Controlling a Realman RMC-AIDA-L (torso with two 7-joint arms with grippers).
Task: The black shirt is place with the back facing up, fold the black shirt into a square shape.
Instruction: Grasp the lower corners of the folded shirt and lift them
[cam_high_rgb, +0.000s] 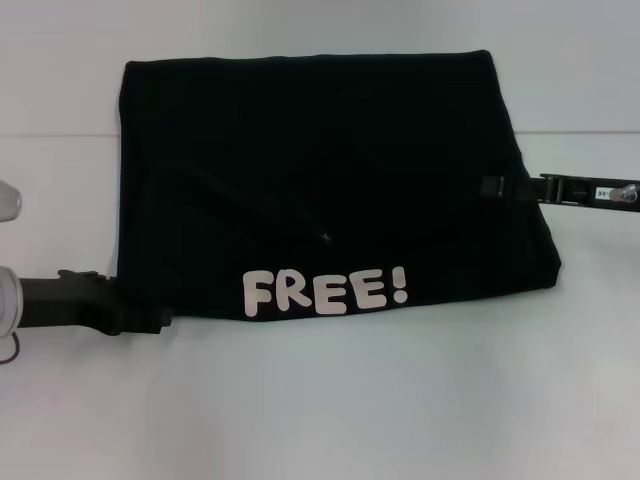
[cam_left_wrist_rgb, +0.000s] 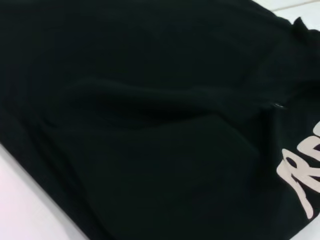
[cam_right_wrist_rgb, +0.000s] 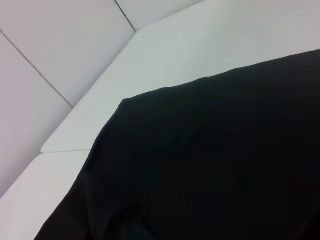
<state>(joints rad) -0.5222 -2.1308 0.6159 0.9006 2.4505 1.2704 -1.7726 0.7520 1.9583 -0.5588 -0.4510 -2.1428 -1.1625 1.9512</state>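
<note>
The black shirt (cam_high_rgb: 330, 180) lies folded in a broad rectangle across the middle of the white table (cam_high_rgb: 330, 400), long axis side to side, "FREE!" along its near edge. Left gripper (cam_high_rgb: 150, 318) sits at the near left corner, right gripper (cam_high_rgb: 497, 187) on the right edge; whether either is clenched, I cannot tell. Open table lies along the near side.

black shirt (cam_high_rgb: 330, 180) folded to rough rectangle, flat, centre to upper frame; white "FREE!" print along its lower edge, facing up.
</note>
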